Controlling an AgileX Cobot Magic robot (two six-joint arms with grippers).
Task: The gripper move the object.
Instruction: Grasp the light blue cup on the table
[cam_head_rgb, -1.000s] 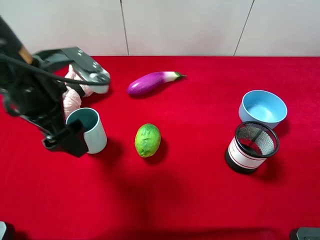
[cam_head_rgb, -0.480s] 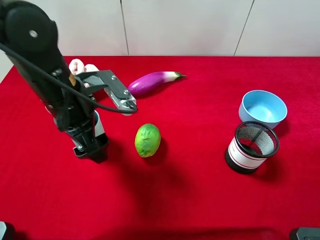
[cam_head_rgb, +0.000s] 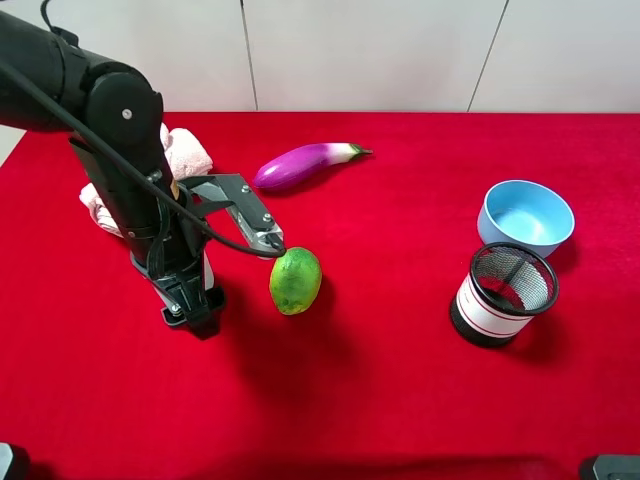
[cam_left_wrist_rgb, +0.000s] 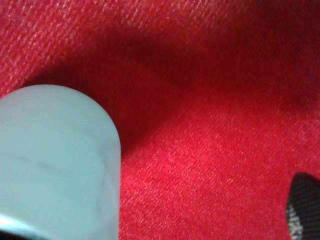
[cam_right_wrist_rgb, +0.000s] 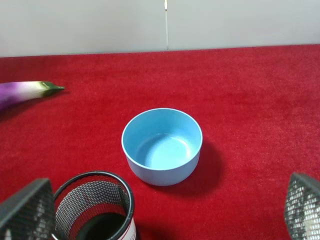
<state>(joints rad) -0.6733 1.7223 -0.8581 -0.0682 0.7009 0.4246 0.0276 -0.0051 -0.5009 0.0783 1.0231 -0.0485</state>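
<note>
The pale blue-green cup (cam_left_wrist_rgb: 55, 160) fills one side of the left wrist view, standing on the red cloth. In the high view only a pale sliver of the cup (cam_head_rgb: 207, 268) shows behind the black left arm. My left gripper (cam_head_rgb: 190, 305) points down at the table right at the cup. One dark fingertip (cam_left_wrist_rgb: 302, 207) shows well apart from the cup's wall, and the other finger is hidden. My right gripper (cam_right_wrist_rgb: 165, 207) is open and empty, with its mesh-patterned fingertips wide apart above the right side of the table.
A green lime (cam_head_rgb: 295, 280) lies just right of the left gripper. A purple eggplant (cam_head_rgb: 300, 165) and a pink cloth (cam_head_rgb: 185, 150) lie behind. At the right are a light-blue bowl (cam_head_rgb: 525, 215) and a black mesh cup (cam_head_rgb: 500, 293).
The left arm has swung in from the left and down over the cup, which was in plain sight and is now almost fully hidden behind it. The right side has not changed.
</note>
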